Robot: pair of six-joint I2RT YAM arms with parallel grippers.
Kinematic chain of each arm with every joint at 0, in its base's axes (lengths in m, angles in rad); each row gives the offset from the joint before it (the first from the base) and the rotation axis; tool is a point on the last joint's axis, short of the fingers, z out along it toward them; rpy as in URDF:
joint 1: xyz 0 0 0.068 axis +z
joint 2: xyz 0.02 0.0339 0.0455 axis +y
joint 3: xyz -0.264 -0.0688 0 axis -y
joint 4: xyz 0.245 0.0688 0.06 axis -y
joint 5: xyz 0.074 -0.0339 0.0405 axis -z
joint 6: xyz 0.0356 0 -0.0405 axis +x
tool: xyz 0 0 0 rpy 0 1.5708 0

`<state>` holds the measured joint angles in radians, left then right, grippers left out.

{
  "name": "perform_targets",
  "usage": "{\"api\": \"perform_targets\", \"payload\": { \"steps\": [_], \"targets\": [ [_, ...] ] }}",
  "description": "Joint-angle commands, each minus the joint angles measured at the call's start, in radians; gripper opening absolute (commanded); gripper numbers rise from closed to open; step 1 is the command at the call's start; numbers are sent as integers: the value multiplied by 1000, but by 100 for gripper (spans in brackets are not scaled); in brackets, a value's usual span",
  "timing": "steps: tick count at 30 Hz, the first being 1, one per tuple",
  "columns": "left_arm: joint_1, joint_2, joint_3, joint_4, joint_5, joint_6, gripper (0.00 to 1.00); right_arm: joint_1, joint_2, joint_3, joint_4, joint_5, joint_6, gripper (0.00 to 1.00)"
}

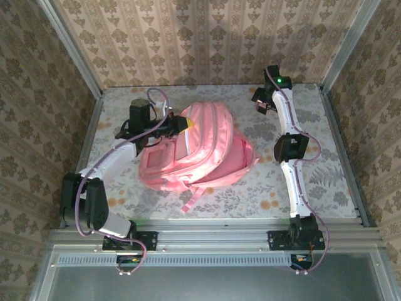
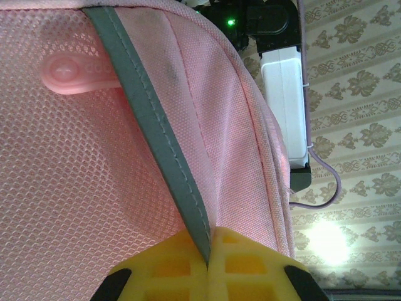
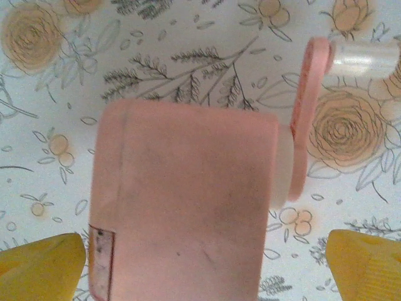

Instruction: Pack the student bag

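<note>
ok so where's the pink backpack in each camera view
top external: student bag lies mid-table, left gripper clamped on its upper left edge.
left wrist: its pink mesh spans left and centre, grey trim pinched between the yellow fingers.
right wrist: a small pink box on the floral table.
shared landmark: the left gripper's yellow fingers, top external and left wrist.

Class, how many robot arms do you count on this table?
2. The left arm reaches to the bag; the right arm stretches toward the far right corner. None seems hidden.
</note>
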<state>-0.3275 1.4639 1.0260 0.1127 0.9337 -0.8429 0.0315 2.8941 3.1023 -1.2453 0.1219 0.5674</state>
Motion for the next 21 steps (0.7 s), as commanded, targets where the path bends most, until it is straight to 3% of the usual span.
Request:
{"api": "perform_targets", "payload": {
  "steps": [1, 11, 21],
  "targets": [
    [10, -24, 3, 13, -7, -1, 0, 2, 19, 69, 57, -40, 16, 100],
    [16, -13, 6, 11, -5, 1, 0, -27, 2, -39, 167, -128, 66, 97],
    [19, -9, 8, 10, -5, 1, 0, -28, 5, -45, 130, -124, 47, 77]
  ]
}}
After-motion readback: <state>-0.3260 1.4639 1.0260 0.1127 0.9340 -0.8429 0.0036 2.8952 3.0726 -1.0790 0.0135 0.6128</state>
